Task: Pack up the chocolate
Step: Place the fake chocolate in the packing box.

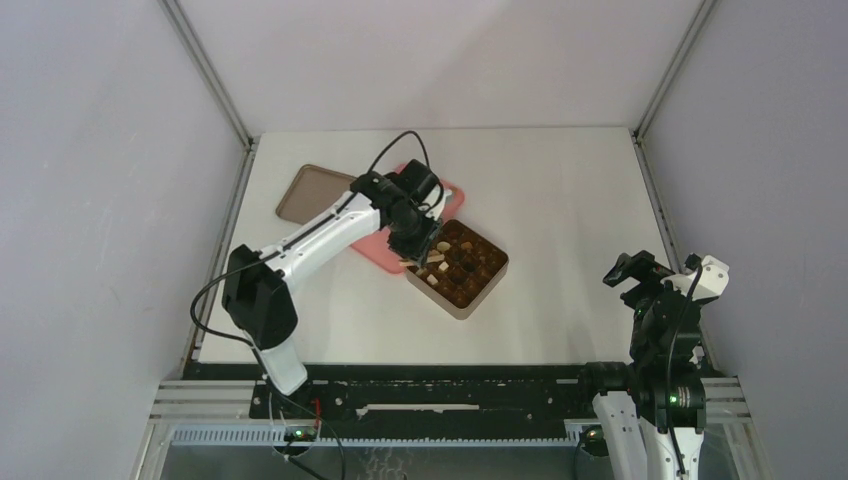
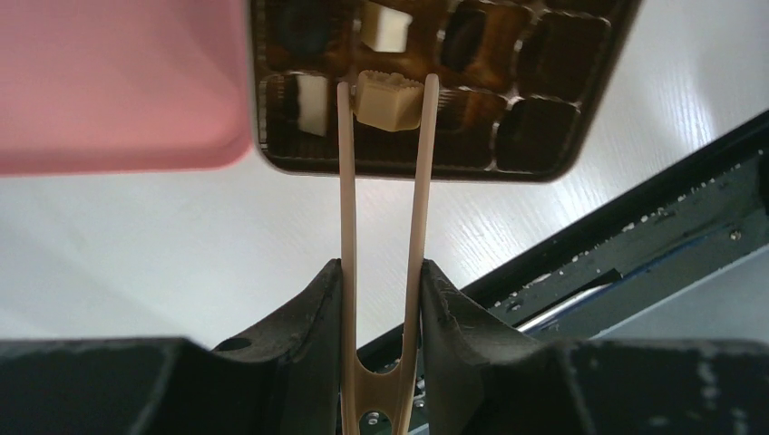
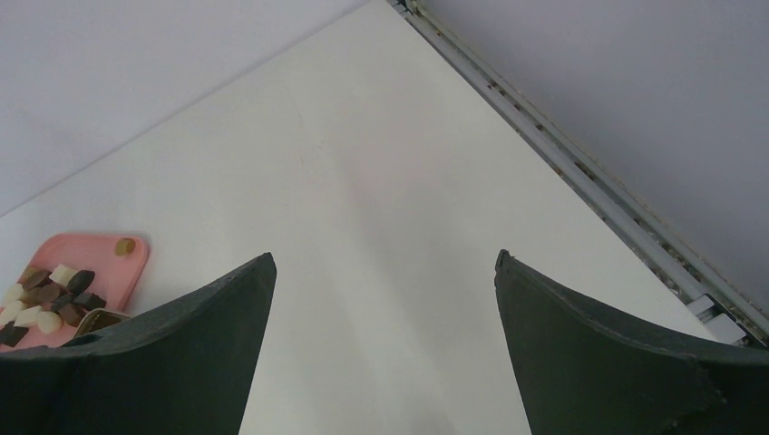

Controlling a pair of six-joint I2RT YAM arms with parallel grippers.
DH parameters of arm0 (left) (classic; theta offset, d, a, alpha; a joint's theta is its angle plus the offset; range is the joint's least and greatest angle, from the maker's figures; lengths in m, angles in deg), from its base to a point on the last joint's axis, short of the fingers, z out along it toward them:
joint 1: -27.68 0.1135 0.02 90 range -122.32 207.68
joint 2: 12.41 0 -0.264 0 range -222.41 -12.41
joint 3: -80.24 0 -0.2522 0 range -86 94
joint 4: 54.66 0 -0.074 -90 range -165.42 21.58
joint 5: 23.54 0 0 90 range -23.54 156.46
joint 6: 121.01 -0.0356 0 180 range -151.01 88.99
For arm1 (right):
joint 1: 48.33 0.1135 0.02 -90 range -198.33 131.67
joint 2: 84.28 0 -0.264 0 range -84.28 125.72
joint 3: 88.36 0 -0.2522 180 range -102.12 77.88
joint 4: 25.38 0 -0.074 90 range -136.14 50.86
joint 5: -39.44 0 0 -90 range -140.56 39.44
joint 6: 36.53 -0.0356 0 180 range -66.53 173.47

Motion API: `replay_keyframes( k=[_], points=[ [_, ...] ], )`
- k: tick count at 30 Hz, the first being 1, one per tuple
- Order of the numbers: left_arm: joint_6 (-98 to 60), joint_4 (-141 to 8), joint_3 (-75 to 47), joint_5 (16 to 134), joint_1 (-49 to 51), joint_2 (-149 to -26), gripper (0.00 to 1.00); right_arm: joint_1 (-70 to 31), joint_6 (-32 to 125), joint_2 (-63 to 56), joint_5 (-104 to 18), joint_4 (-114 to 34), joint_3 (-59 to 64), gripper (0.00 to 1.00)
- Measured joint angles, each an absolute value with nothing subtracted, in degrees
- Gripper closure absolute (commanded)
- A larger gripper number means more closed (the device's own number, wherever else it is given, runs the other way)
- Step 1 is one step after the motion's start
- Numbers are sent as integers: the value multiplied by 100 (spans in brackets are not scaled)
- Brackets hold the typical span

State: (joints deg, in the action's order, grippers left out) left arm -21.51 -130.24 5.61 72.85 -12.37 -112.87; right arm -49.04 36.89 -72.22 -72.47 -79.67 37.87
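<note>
My left gripper (image 2: 381, 265) is shut on thin wooden tongs (image 2: 419, 199). The tong tips pinch a cream-white chocolate (image 2: 388, 100) just above the dark gridded insert of the square tan tin (image 2: 544, 168). Some cells hold white and dark pieces; others look bare. From above, the left gripper (image 1: 420, 245) hangs over the tin (image 1: 487, 290) at its left corner. A heap of brown and cream chocolate (image 3: 50, 294) lies on the pink tray (image 3: 127, 272). My right gripper (image 3: 383, 263) is open, holds nothing, and stays at the right near its base (image 1: 640, 275).
The pink tray (image 1: 372, 248) lies against the tin's far-left side, mostly under the left arm. A brown lid or shallow tray (image 1: 310, 192) sits behind it at the back left. A black rail (image 2: 635, 236) runs along the table's near edge.
</note>
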Motion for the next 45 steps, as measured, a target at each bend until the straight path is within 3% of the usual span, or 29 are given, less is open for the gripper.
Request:
replay_keyframes(
  k=[13, 24, 32, 45],
  points=[
    [-2138, -13005, 459, 7292, -2168, -11303, 73, -4904, 3689, -7222, -7247, -7965, 3787, 1],
    [-2140, -13003, 279, 7158, -2194, -11534, 67, -4904, 3689, -7222, -7247, -7965, 3787, 1],
    [-2143, -12948, 279, 7117, -2197, -11678, 57, -4904, 3691, -7222, -7247, -7965, 3787, 1],
    [-2156, -12968, 279, 7064, -2194, -11674, 57, -4904, 3691, -7225, -7247, -7965, 3836, 1]
  ],
)
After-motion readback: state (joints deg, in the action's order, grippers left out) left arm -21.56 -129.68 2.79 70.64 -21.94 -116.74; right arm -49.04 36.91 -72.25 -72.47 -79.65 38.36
